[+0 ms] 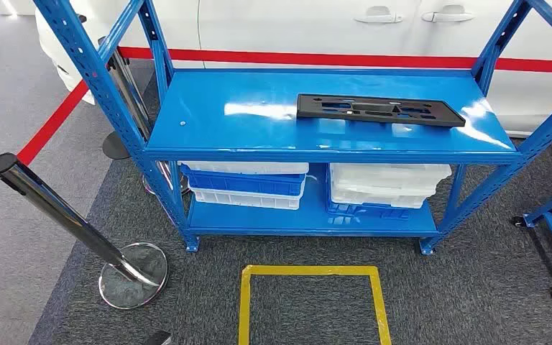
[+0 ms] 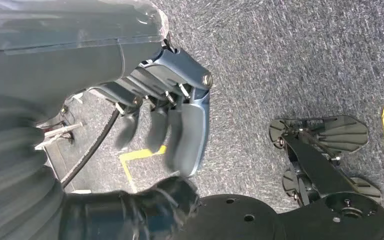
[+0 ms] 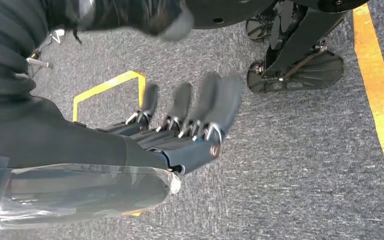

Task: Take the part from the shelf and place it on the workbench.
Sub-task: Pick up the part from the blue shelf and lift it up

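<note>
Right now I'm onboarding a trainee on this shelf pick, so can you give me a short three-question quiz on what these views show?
1. True or false: the black part lies on the top level of the blue shelf.
2. Multiple choice: what sits on the shelf's lower level? A) cardboard boxes B) stacked plastic bins C) tools.
3. Short answer: is the left hand or the right hand holding anything?

Key
1. True; it lies flat toward the right end.
2. B; white and blue bins in two stacks.
3. Neither; both hang over the grey carpet with fingers bent, holding nothing.

Left hand [image 2: 170, 130], right hand [image 3: 190, 125] (both empty) fingers bent.
</note>
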{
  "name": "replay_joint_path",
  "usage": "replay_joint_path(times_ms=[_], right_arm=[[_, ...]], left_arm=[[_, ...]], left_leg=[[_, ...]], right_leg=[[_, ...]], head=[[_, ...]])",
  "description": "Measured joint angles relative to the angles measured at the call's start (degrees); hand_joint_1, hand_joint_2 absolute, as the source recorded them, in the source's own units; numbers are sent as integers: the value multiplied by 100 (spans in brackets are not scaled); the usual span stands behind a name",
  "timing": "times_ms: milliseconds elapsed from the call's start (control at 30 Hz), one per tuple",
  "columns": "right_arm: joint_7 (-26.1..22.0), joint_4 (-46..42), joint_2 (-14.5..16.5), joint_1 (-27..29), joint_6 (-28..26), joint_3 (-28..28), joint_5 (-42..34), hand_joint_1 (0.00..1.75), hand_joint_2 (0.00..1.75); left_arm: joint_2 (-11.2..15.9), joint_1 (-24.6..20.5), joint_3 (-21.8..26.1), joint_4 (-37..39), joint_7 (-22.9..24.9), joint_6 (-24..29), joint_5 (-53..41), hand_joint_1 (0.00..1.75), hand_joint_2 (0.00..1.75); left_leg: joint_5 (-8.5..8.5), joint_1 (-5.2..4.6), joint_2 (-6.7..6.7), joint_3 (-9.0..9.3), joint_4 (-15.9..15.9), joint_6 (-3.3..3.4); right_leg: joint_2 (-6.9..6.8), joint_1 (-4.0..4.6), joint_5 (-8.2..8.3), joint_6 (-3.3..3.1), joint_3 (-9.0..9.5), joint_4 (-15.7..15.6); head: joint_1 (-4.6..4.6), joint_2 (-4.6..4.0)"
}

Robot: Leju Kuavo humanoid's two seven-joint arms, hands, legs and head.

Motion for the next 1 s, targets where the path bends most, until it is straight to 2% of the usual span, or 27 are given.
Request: replay_joint_path(times_ms=[33, 67, 100, 133, 267, 400, 433, 533, 567, 667, 867, 1000], right_arm=[[0, 1, 0, 0, 0, 0, 0, 137, 175], [0, 1, 0, 0, 0, 0, 0, 131, 175], [0, 1, 0, 0, 0, 1, 0, 118, 175], [0, 2, 0, 0, 0, 1, 0, 112, 175], [0, 1, 1, 0, 0, 1, 0, 112, 175], [0, 1, 0, 0, -1, 0, 0, 3, 175], [0, 1, 0, 0, 0, 0, 0, 0, 175], [0, 1, 0, 0, 0, 0, 0, 0, 44], [0, 1, 0, 0, 0, 0, 0, 0, 44], [0, 1, 0, 0, 0, 1, 0, 0, 175], [17, 3, 4, -12, 7, 34, -9, 0, 175], [187, 34, 21, -95, 73, 307, -129, 0, 175]], left_arm=[[0, 0, 0, 0, 0, 0, 0, 79, 175], [0, 0, 0, 0, 0, 0, 0, 63, 175], [0, 0, 0, 0, 0, 0, 0, 24, 175], [0, 0, 0, 0, 0, 0, 0, 17, 175], [0, 0, 0, 0, 0, 0, 0, 17, 175], [0, 0, 0, 0, 0, 0, 0, 0, 175], [0, 0, 0, 0, 0, 0, 0, 0, 175], [0, 0, 0, 0, 0, 0, 0, 0, 175], [0, 0, 0, 0, 0, 0, 0, 0, 175], [0, 0, 0, 0, 0, 0, 0, 0, 175], [-1, -10, 22, 5, 6, 0, -40, 0, 175], [-10, -74, 242, 69, 106, 2, -391, 0, 175]], left_leg=[[0, 0, 0, 0, 0, 0], [0, 0, 0, 0, 0, 0], [0, 0, 0, 0, 0, 0], [0, 0, 0, 0, 0, 0], [0, 0, 0, 0, 0, 0], [0, 0, 0, 0, 0, 0], [0, 0, 0, 0, 0, 0], [0, 0, 0, 0, 0, 0], [0, 0, 0, 0, 0, 0], [0, 0, 0, 0, 0, 0], [0, 0, 0, 0, 0, 0], [0, 0, 3, 1, 0, 0]], right_leg=[[0, 0, 0, 0, 0, 0], [0, 0, 0, 0, 0, 0], [0, 0, 0, 0, 0, 0], [0, 0, 0, 0, 0, 0], [0, 0, 0, 0, 0, 0], [0, 0, 0, 0, 0, 0], [0, 0, 0, 0, 0, 0], [0, 0, 0, 0, 0, 0], [0, 0, 0, 0, 0, 0], [0, 0, 0, 0, 0, 0], [0, 0, 0, 0, 0, 0], [1, 1, 0, 0, 0, 0]], head=[[0, 0], [1, 0], [1, 0], [1, 0], [1, 0], [-1, 0], [-1, 0], [0, 0], [0, 0], [1, 0], [0, 0], [-1, 0]])
